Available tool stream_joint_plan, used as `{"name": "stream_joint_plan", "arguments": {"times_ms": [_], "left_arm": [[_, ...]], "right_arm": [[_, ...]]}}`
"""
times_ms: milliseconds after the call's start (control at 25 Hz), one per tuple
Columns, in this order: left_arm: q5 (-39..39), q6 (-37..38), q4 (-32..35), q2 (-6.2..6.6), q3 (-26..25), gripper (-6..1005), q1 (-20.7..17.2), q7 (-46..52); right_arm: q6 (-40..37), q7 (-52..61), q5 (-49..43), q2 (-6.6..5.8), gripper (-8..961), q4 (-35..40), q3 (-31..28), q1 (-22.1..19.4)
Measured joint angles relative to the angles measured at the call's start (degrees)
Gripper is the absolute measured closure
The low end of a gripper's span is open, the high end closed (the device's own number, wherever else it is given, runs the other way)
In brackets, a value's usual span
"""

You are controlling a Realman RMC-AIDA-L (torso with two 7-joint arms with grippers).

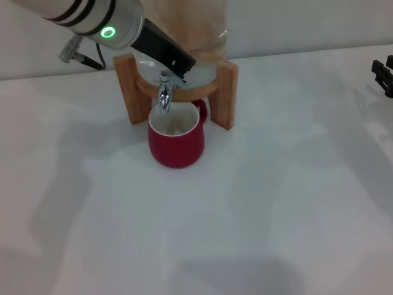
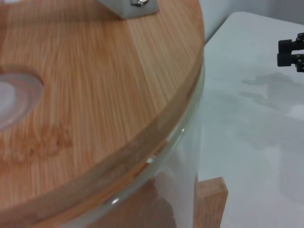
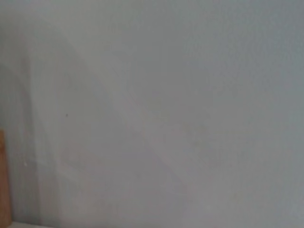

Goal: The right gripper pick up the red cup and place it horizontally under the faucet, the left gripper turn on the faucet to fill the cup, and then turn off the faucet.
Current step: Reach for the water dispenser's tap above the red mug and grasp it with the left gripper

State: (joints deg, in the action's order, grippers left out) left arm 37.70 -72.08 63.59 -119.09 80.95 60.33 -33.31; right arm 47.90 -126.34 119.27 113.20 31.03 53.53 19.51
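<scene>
Left gripper point(image 1: 179, 63) sits just above the faucet point(image 1: 164, 93), finger state I cannot tell, red cup point(image 1: 176, 138) directly below the spout, right gripper point(image 1: 383, 75) well apart

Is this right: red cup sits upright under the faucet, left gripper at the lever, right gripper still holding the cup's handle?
Not quite. The red cup does stand upright under the faucet with the left gripper at the lever, but the right gripper isn't on the handle. The head view shows it off at the table's right edge, well clear of the cup.
</scene>
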Motion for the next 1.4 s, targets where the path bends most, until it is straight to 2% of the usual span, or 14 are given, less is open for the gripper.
{"name": "stream_joint_plan", "arguments": {"times_ms": [1400], "left_arm": [[1.95,-4.39,0.48,-0.36,0.53,957,-0.37,0.17]], "right_arm": [[-1.13,-0.05,0.0,-0.2,648,-0.53,0.0,0.79]]}}
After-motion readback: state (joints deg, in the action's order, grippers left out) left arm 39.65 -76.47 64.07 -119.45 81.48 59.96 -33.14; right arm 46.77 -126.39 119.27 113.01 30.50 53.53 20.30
